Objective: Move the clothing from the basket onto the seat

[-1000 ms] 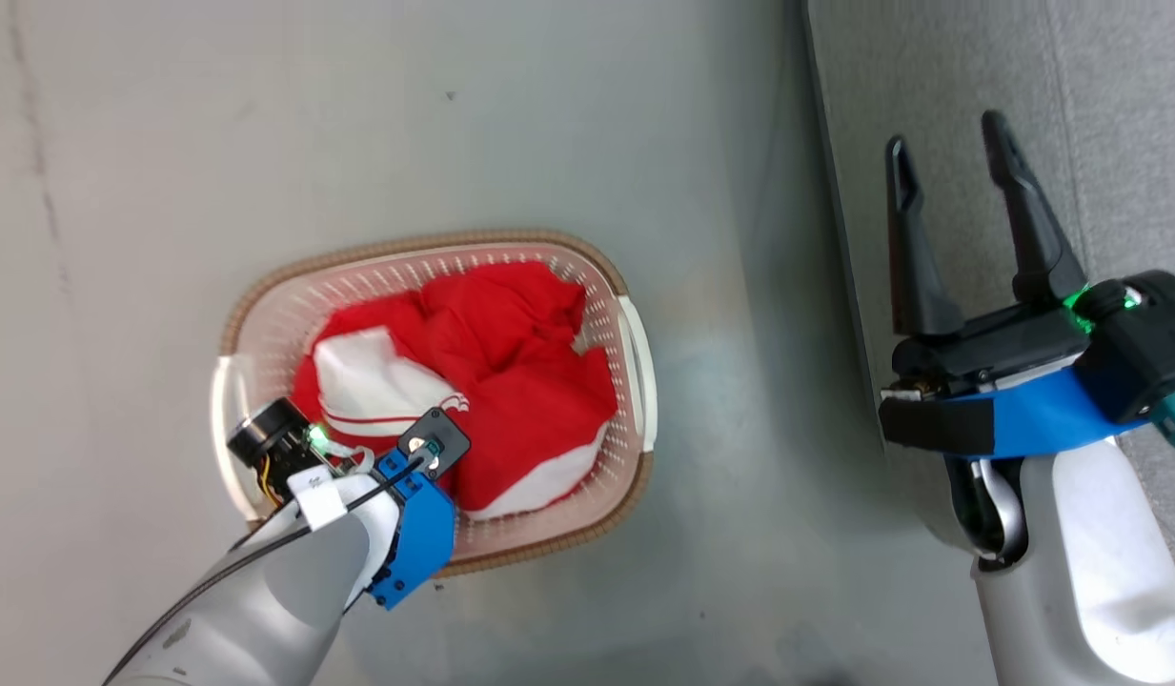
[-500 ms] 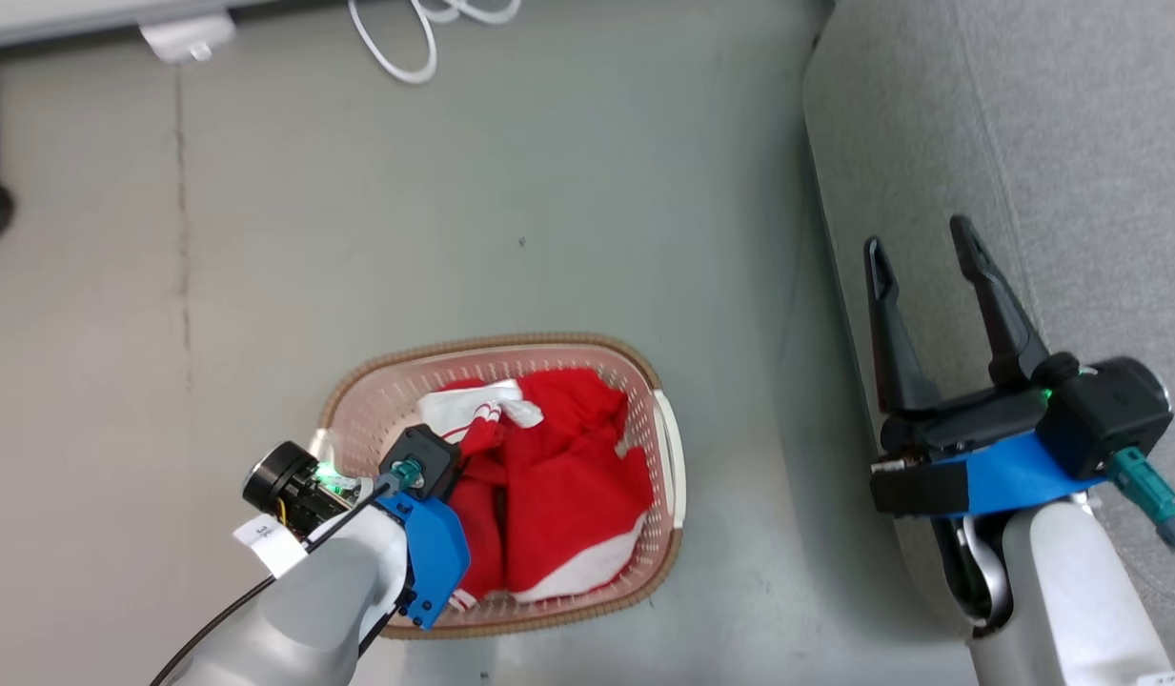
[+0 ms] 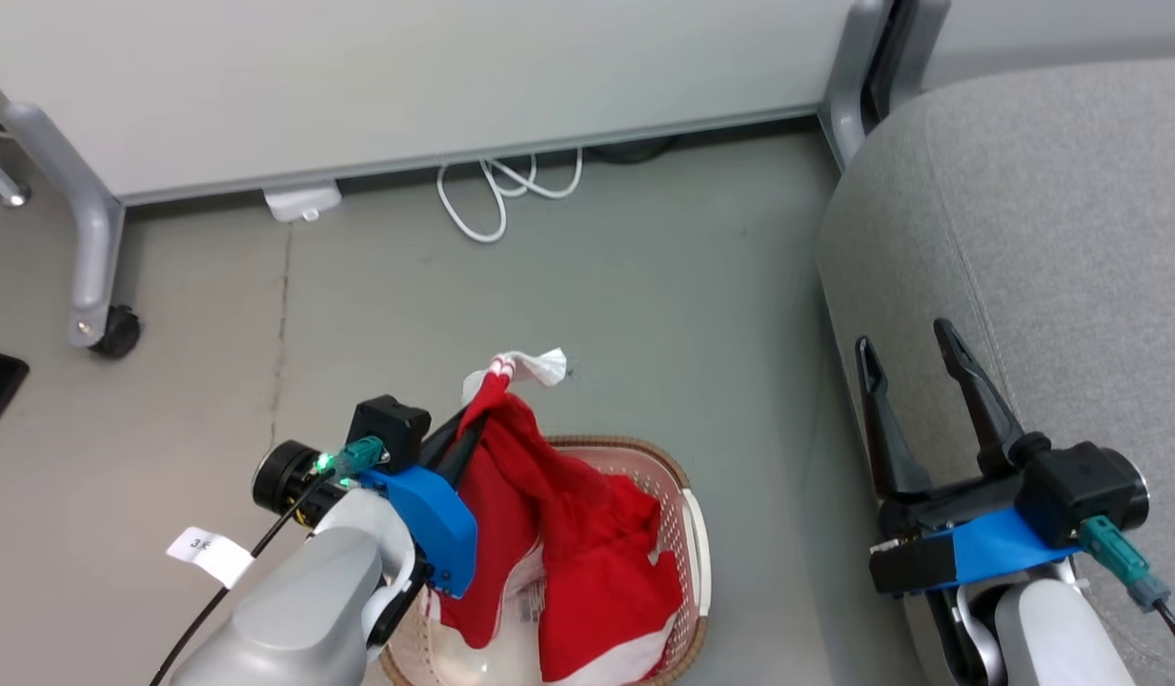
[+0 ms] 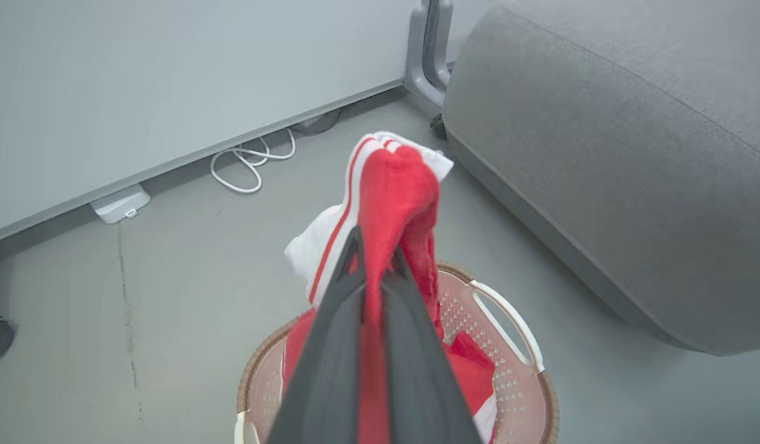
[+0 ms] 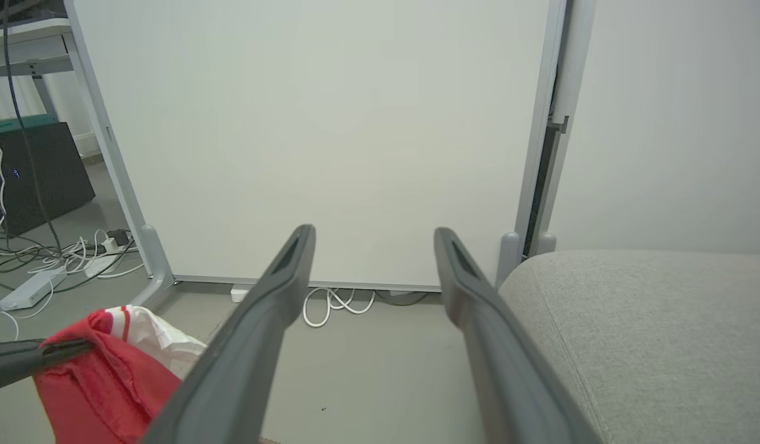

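Note:
My left gripper (image 3: 475, 419) is shut on a red garment with white striped trim, the clothing (image 3: 549, 514), whose top fold pokes past the fingertips while the rest hangs down into the basket (image 3: 690, 534). More red and white clothing lies in that basket. In the left wrist view the dark fingers (image 4: 330, 345) pinch the clothing (image 4: 395, 185) above the basket (image 4: 518, 345), with the grey seat (image 4: 601, 154) to the right. My right gripper (image 3: 902, 338) is open and empty over the left edge of the seat (image 3: 1025, 219). The right wrist view has the clothing (image 5: 102, 376) at lower left.
A white partition panel (image 3: 406, 86) on grey legs with a caster (image 3: 111, 333) stands behind the basket. A white cable (image 3: 496, 191) and a white box (image 3: 301, 202) lie at its foot. A black box (image 5: 34, 172) and cables sit further left.
The head camera has tilted up, bringing the panel into view. My left gripper has lifted one red garment up out of the basket. The right gripper has stayed open.

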